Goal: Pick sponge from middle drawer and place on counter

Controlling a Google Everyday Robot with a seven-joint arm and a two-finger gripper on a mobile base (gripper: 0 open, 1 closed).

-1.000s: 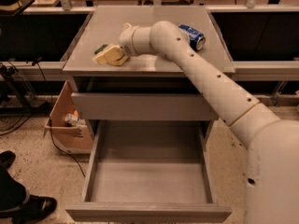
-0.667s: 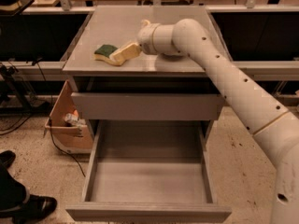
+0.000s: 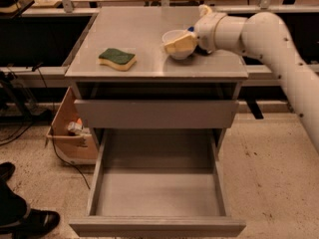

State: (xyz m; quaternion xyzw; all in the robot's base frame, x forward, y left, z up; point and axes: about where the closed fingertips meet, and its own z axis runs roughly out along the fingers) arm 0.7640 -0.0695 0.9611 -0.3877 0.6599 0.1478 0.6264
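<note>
The sponge (image 3: 117, 59), green face up over yellow foam, lies flat on the left part of the grey counter (image 3: 149, 29). My gripper (image 3: 180, 43) is over the right part of the counter, well to the right of the sponge and apart from it. It hangs in front of a white bowl (image 3: 177, 54), and nothing shows in it. The middle drawer (image 3: 157, 193) is pulled wide open below, and its floor is bare.
A matching grey drawer front (image 3: 155, 113) is closed above the open drawer. A bit of a blue can (image 3: 191, 29) shows behind the gripper. A cardboard box (image 3: 67, 133) stands left of the cabinet. Dark shoes (image 3: 25, 218) are at the bottom left. Tables run along the back.
My gripper has drawn away to the right, from beside the sponge to the white bowl. The sponge stays lying on the counter's left part.
</note>
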